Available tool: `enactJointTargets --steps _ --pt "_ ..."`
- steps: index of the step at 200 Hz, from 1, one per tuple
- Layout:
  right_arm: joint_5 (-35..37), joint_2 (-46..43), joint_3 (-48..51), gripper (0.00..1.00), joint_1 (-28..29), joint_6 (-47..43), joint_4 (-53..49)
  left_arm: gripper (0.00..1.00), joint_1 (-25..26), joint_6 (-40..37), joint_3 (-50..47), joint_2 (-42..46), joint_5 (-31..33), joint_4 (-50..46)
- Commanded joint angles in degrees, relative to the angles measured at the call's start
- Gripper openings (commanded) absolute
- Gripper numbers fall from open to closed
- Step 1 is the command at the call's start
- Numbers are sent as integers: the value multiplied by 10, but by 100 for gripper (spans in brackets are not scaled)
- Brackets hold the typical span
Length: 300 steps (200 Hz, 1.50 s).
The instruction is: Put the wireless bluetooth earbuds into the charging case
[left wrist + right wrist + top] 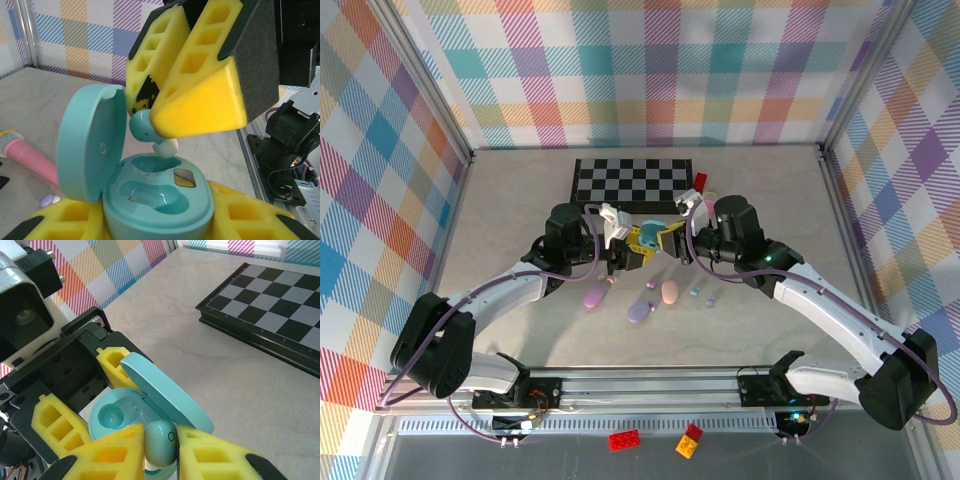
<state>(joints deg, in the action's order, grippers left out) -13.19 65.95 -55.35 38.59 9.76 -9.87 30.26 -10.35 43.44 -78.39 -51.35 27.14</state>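
Note:
An open teal charging case sits between my left gripper's yellow fingers, which are shut on its base; its lid stands up on the left. Both sockets in the case are empty. My right gripper is shut on a teal earbud. The teal earbud hangs with its white tip just above the far socket. From above, both grippers, the left and the right, meet at the case. A lilac bud and a teal bud lie on the table.
A pink oval case and a lilac case lie in front of the grippers, and a long pink stick lies behind the right one. A chessboard sits behind, with a red brick at its right end. Plaid walls enclose the table.

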Motion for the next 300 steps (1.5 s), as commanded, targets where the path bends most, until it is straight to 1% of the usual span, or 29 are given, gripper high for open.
enactJointTargets --steps 1,71,104,130,149,171,187,205,231,250,260,274,300 --pt "-12 5 -2 19 -1 -11 18 35 6 -1 13 7 -5 22" --pt "-19 19 6 20 -1 -14 17 35 6 13 7 10 2 44" --pt "-20 15 4 21 -1 -13 17 35 6 13 3 10 5 49" --pt "-7 5 -3 29 0 -3 11 34 5 19 -6 12 15 69" --pt "5 -12 -2 41 -2 4 14 34 3 21 -7 12 16 72" --pt "10 -34 6 45 -6 14 18 34 1 22 -8 8 15 77" --pt "6 -59 24 50 -21 32 21 34 -1 28 -13 9 18 88" --pt "-4 -101 64 53 -46 51 29 34 -6 32 -17 10 20 95" --pt "-14 -169 137 53 -108 104 25 34 -11 37 -19 14 19 99" --pt "-17 -192 189 53 -160 153 3 34 -12 38 -19 15 18 100" --pt "-13 -189 209 53 -175 175 -10 34 -13 39 -17 12 18 99" --pt "-5 -161 218 53 -187 202 -35 34 -13 43 -16 10 17 104" --pt "-37 -69 216 52 -188 232 -29 34 -13 53 -14 5 13 116"
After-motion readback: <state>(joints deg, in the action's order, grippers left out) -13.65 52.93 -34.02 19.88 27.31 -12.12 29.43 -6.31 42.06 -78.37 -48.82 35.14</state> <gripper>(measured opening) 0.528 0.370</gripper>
